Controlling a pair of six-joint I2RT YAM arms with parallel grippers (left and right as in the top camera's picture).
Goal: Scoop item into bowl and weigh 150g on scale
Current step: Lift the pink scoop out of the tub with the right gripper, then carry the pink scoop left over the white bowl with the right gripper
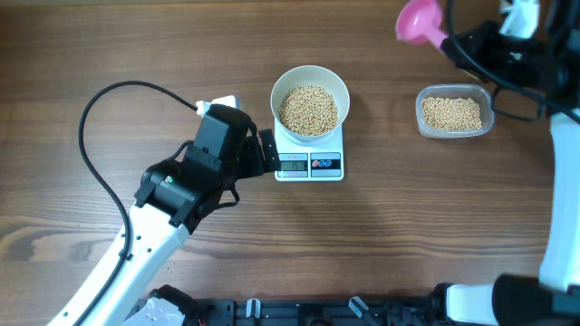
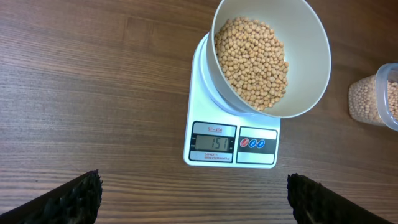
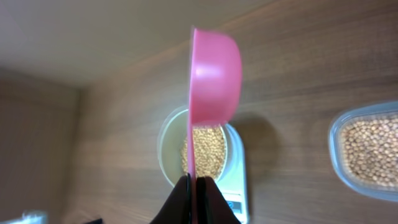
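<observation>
Pink scoop (image 3: 214, 74): nearest my right wrist camera, a smooth round cup standing on edge, hollow side facing left in that view.
Scoop axis: the handle runs straight down from the cup into my fingers; from overhead the cup points away from my right arm, over the far right of the table (image 1: 408, 226).
Right claw (image 3: 198, 199): clenched, both fingers pressed flat on the scoop's thin handle.
Left claw (image 2: 196, 196): released, jaws spread wide, holding and touching nothing, just beside the scale's display edge.
Beans (image 2: 252, 59): small, round, tan, heaped in the bowl and covering its floor.
Bowl (image 2: 305, 50): white, plain, upright, sitting on the scale's platform.
Scale (image 2: 199, 93): white and square, mid-table; its display (image 2: 213, 143) and button panel run along the near edge, facing my left claw. The digits look like 151.
Clear container (image 1: 420, 107): well to the right of the scale, part full of the same beans.
</observation>
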